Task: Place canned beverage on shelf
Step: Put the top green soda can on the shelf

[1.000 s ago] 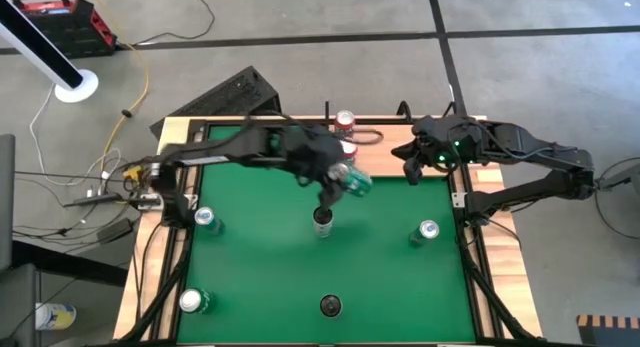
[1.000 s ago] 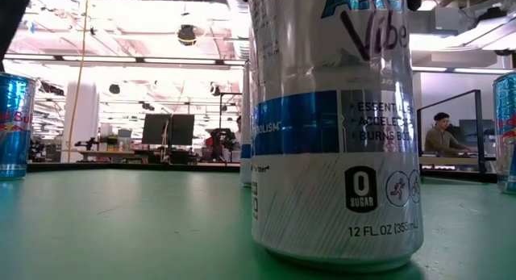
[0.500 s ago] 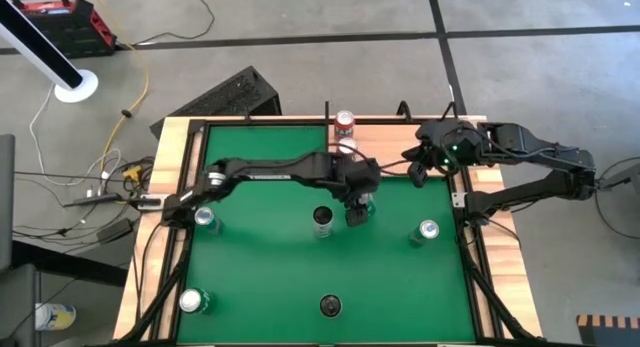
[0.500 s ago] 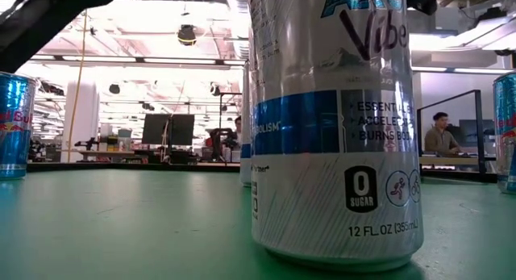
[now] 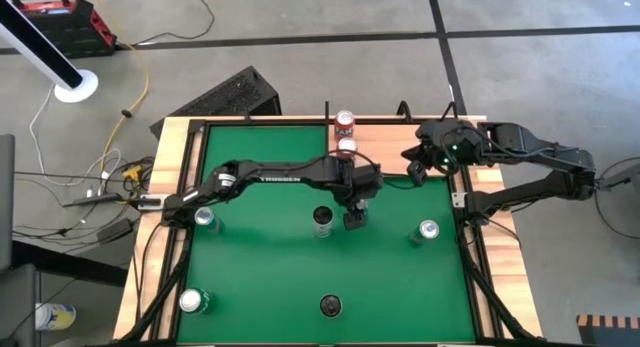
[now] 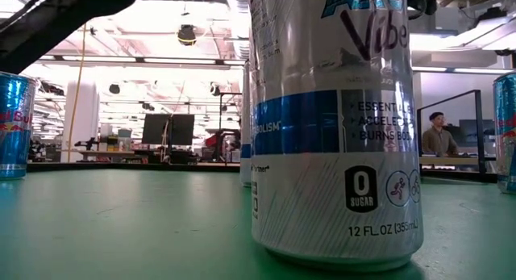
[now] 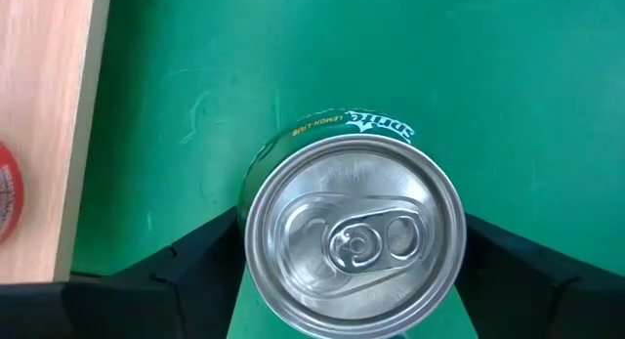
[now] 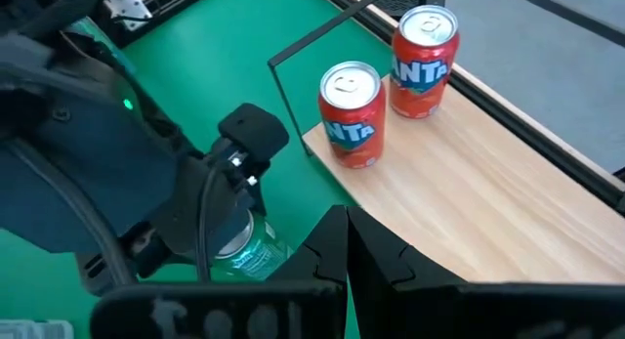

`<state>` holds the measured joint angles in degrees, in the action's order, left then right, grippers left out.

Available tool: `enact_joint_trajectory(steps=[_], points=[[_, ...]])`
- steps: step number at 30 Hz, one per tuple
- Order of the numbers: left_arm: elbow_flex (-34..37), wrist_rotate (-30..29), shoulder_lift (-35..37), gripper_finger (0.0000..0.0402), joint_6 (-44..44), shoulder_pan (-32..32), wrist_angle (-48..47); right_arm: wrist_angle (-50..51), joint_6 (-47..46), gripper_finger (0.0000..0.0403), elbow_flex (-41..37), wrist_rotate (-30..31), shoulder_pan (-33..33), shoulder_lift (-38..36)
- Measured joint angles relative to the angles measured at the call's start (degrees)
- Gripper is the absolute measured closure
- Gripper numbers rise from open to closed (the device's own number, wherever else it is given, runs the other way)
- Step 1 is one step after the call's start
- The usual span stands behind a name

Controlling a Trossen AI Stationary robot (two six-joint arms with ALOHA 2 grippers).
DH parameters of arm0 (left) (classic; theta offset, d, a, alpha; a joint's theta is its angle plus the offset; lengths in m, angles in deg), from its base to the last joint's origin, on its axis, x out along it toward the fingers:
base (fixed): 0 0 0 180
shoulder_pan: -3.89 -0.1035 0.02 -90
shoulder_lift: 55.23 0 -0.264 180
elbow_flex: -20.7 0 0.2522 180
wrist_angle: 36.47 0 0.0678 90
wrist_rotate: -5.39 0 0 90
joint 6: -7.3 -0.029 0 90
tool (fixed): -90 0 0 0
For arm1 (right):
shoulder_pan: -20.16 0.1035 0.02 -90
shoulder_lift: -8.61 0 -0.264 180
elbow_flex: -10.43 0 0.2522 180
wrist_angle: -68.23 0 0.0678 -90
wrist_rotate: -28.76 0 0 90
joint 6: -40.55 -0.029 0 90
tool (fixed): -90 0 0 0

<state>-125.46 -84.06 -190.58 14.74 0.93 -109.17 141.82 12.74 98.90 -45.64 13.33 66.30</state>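
A green canned beverage (image 7: 352, 236) stands upright between the fingers of my left gripper (image 7: 354, 280), which is opening around it over the middle of the green felt (image 5: 260, 257), right of a black can (image 5: 322, 219). The right wrist view shows the same can (image 8: 244, 249) under that gripper; my right gripper's own fingers hide its base. The shelf (image 5: 395, 137), a pale-wood panel at the far edge, carries two red cans (image 8: 352, 114) (image 8: 424, 61) standing on their bases. My right gripper (image 8: 344, 256) hangs shut above the table's far right corner, holding nothing. My left gripper is opening around the green can at two opposite sides of its wall (image 7: 250, 217), just below the rim, one dark finger (image 7: 210, 251) on each side. The fingers come steeply from above. The can stays upright; whether its base rests on the felt, I cannot tell.
Several more cans stand on the felt: silver ones at the left (image 5: 205, 218), near left (image 5: 190, 301) and right (image 5: 428, 230), a black one near the front edge (image 5: 330, 306). The low view is filled by a white-and-blue can (image 6: 334, 127). A wooden rim (image 5: 170, 217) frames the felt.
My left gripper has come down and toward the near edge, away from the shelf, with the green can. The can lay tipped in the grip a second ago and now stands upright, low over the felt beside the black can.
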Motion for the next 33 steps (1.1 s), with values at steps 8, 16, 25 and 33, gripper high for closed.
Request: enact_joint_trajectory(steps=[8,16,25,33], points=[[-0.01,4.38,0.16,0.0068,-2.04,-0.04,2.15,0.11,-0.4,0.0376,0.0,1.14,0.0,-0.02],[-0.34,6.25,0.22,0.0063,-2.31,-0.53,3.35,0.13,-0.68,0.0376,0.0,1.22,-0.01,0.0],[-2.38,6.57,4.32,0.0062,-2.14,-2.15,2.06,0.56,-0.68,0.0376,0.0,1.27,-1.75,-0.02],[-2.38,0.8,13.81,0.0072,-4.58,-1.86,-5.33,0.62,-2.38,0.0376,0.0,-2.65,-1.52,0.67]])
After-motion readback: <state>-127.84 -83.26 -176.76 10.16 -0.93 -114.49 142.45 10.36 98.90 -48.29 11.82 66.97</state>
